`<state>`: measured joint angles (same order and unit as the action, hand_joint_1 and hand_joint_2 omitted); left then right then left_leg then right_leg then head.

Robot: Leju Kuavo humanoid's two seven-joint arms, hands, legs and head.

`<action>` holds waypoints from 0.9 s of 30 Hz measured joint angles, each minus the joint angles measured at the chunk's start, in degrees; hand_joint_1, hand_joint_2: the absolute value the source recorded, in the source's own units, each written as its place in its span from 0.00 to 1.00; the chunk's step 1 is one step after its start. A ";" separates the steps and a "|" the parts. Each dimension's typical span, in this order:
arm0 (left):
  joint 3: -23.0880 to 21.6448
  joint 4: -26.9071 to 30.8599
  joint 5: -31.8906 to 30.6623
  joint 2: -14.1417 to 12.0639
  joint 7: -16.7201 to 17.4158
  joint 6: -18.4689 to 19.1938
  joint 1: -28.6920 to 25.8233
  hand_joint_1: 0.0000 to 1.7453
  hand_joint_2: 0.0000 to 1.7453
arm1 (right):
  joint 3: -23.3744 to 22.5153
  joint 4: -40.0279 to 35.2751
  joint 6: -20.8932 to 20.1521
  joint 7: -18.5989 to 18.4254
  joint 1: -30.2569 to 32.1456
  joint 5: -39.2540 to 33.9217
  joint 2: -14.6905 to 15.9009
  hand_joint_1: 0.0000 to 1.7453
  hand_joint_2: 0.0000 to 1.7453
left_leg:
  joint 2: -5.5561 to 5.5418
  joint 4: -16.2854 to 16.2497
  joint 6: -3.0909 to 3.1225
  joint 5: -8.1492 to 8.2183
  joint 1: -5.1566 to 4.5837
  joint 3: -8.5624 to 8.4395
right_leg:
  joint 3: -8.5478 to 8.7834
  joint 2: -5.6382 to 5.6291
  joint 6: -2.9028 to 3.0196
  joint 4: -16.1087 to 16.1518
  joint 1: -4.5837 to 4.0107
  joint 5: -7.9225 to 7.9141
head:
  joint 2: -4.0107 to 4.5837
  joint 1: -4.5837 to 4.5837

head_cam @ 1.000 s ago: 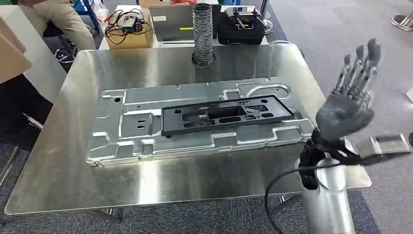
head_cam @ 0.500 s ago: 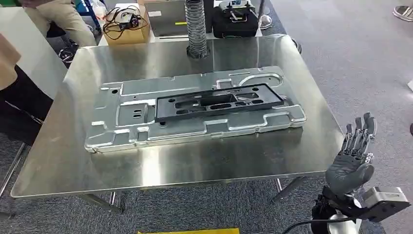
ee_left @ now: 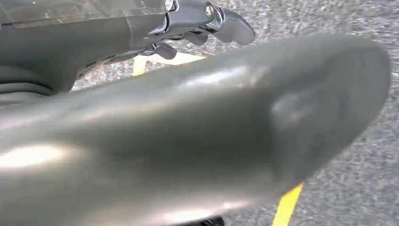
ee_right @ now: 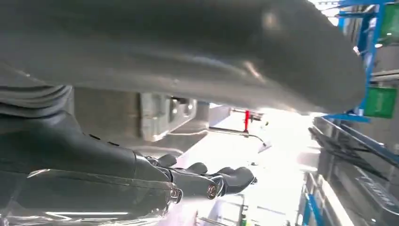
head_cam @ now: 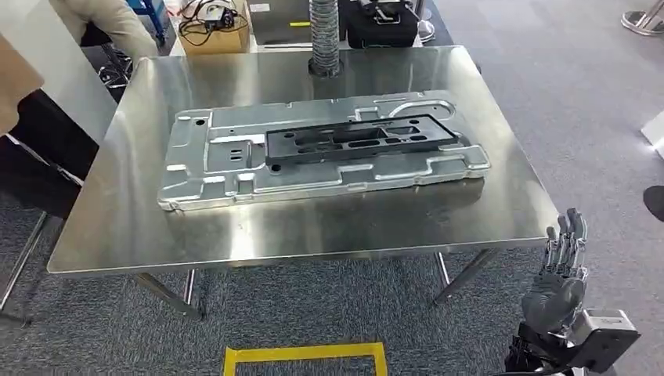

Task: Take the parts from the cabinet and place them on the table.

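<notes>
A: Since a sec ago, what's moved?

B: Camera, mostly. Whole view has backed off, so the bench (head_cam: 117, 227) sits further up the head view and its legs show. My right robot hand (head_cam: 557, 278) has dropped from beside the bench top to below its near right corner, over the carpet.

A: Big to small, pls.

B: Steel bench first. On it the wide silver stamped panel (head_cam: 235, 176) lies flat, lengthwise across the middle. Black slotted frame (head_cam: 360, 141) lies on top of that panel, toward its right half. Grey ribbed hose (head_cam: 325, 35) stands upright at the bench's far edge. Yellow tape (head_cam: 305, 356) marks the floor in front.

A: Hands?

B: Right robot hand is spread, fingers straight and pointing up, holding nothing, well apart from the bench. Left robot hand (ee_left: 141, 122): left wrist cam gives a blurred thumb and fingertips over carpet; can't tell if it's spread or closed.
</notes>
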<state>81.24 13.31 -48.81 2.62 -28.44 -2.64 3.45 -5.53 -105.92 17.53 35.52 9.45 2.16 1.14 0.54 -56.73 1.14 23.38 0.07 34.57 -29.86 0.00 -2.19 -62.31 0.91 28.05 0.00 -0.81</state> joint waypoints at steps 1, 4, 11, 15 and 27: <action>0.00 0.00 -0.02 0.02 0.00 0.00 -0.03 0.00 0.00 | -0.05 0.04 -0.22 -0.24 -0.04 0.02 0.00 0.00 0.00 | -0.08 -0.38 -0.34 -0.25 -0.34 0.51 | 3.66 -0.02 0.42 5.37 -0.35 2.14 | -0.02 -0.04; 0.02 0.00 -0.18 0.07 0.20 0.00 -0.02 0.00 0.00 | -0.24 0.63 -0.26 -1.07 0.34 1.01 -0.17 0.00 0.00 | -0.06 -0.25 -1.37 -1.71 0.00 0.71 | 3.41 -0.02 1.67 6.39 -0.81 2.05 | -0.02 -0.07; 0.02 0.00 -0.59 0.20 0.87 0.11 -0.05 0.00 0.00 | -0.35 5.64 -3.55 -3.87 0.38 3.76 -0.63 0.00 0.00 | -0.25 -18.02 -2.80 11.47 0.40 5.06 | -1.92 0.44 3.48 6.75 -0.81 -2.84 | 0.00 0.46; 0.02 0.00 -0.59 0.20 0.90 0.09 0.11 0.00 0.00 | -0.50 11.31 -4.42 -5.80 0.28 6.45 -1.38 0.00 0.00 | -0.28 -7.36 -2.10 4.67 0.34 -5.34 | -5.73 0.42 3.03 5.48 -0.92 -4.98 | -0.02 0.50; 0.02 0.04 -1.60 0.61 1.31 -0.02 0.81 0.00 0.00 | -7.35 60.70 5.51 -3.35 -8.37 18.08 -2.82 0.00 0.00 | 0.14 1.81 0.77 1.39 0.04 -3.66 | -10.13 0.23 -0.54 -12.48 0.03 4.62 | 0.00 0.26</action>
<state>81.26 13.35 -50.40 3.24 -27.12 -2.67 4.26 -12.88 -45.22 23.04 32.17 1.09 20.24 -1.68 0.68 -54.92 1.91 24.77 0.11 30.92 -39.99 0.23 -2.73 -74.79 0.93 32.67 0.00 -0.55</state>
